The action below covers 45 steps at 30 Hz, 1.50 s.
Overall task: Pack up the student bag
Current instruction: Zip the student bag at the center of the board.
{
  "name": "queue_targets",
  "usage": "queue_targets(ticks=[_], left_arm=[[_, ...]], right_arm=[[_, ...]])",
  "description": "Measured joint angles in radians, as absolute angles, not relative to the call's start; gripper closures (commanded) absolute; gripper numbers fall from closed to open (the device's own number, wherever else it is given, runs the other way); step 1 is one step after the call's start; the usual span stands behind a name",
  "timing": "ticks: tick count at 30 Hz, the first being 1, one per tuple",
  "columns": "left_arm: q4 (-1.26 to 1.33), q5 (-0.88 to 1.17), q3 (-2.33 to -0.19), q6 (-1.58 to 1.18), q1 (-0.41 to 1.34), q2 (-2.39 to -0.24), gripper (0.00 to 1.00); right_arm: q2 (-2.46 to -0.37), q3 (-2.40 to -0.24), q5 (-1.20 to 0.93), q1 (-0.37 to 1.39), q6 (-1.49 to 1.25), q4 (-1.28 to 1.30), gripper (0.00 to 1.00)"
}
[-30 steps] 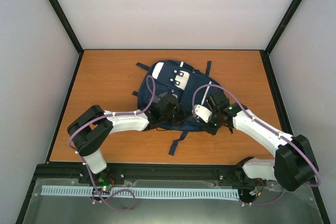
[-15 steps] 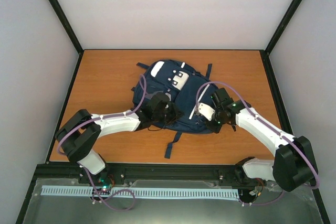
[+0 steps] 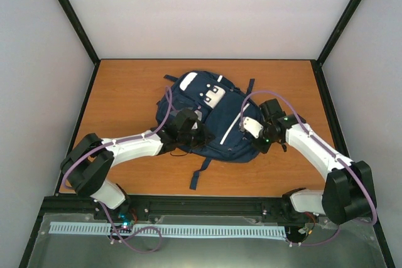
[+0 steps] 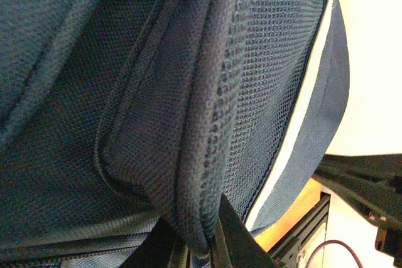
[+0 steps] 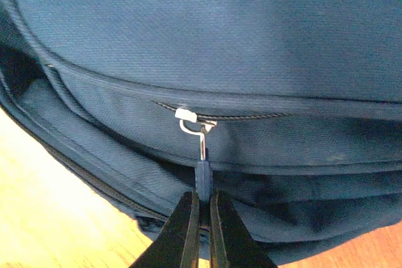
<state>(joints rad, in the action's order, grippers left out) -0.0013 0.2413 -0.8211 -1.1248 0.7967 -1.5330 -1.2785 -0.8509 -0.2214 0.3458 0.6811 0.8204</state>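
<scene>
The student bag (image 3: pixel 210 114) lies flat in the middle of the wooden table (image 3: pixel 125 92), its white-patched end toward the far left and a loose strap trailing off its near edge. The left gripper (image 3: pixel 198 134) sits at the bag's near-left side. Its jaws are pressed nearly together on a piped fold of navy mesh fabric (image 4: pixel 201 174), which rises straight out from between them. The right gripper (image 3: pixel 252 135) is at the bag's right side. Its jaws are narrow and pinch the dark zipper pull (image 5: pixel 201 177), and the silver slider (image 5: pixel 188 116) lies just beyond the tips on a partly open zip.
</scene>
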Motion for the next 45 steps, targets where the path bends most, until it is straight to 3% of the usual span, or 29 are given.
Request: queue_targets(ticks=[23,45], left_arm=[[-0.175,0.259,-0.829,-0.923,0.780,-1.461,0.99],[-0.368,0.319,-0.934,-0.600,0.765,-1.483,0.99]], right_arm=[[-1.568,-1.087,-0.221,0.113,0.838,0.842,0.97],[-1.752,-1.283,-0.252,0.096,1.026,0.838,0.97]])
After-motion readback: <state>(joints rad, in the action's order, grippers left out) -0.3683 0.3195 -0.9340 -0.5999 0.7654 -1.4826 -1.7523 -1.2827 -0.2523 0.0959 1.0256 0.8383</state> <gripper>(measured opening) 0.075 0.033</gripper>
